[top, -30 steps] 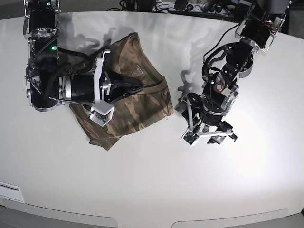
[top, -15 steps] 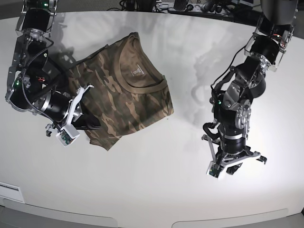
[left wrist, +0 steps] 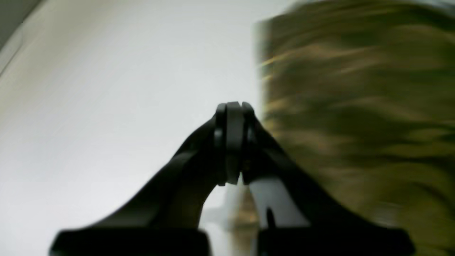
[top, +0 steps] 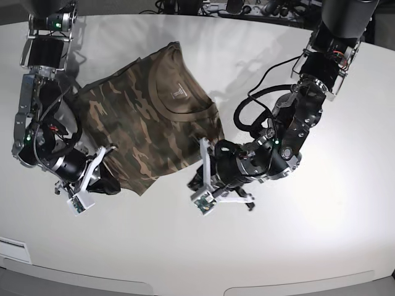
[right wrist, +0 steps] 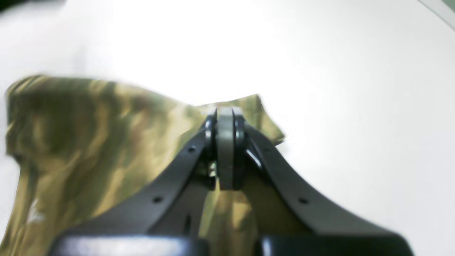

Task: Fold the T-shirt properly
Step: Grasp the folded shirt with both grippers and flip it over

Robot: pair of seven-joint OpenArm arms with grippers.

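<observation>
A camouflage T-shirt (top: 154,126) lies partly folded on a white table (top: 296,246), its tan collar (top: 185,102) facing up and its bulk gathered into a rough, skewed rectangle with one sleeve edge trailing off on the far side from the collar. Both arms of the robot are held well above the table at the hem end of the shirt, opposite the collar. The right gripper (right wrist: 225,117) has its jaws pressed together over the shirt's corner, and the wrist view shows cloth beneath and beside the tips, though whether any fabric is pinched between them cannot be told. The left gripper (left wrist: 233,110) also has its jaws together, hovering just beside the shirt's other edge with bare table under the tips; it appears to hold nothing. The picture from that wrist is blurred.

Judging by the lie of the cloth, the fold is well along but untidy, and the step in hand looks like lining up for another fold from the hem end. The next move likely calls for both grippers to part their jaws, take the two hem corners and carry them toward the collar together so the layers land square.
</observation>
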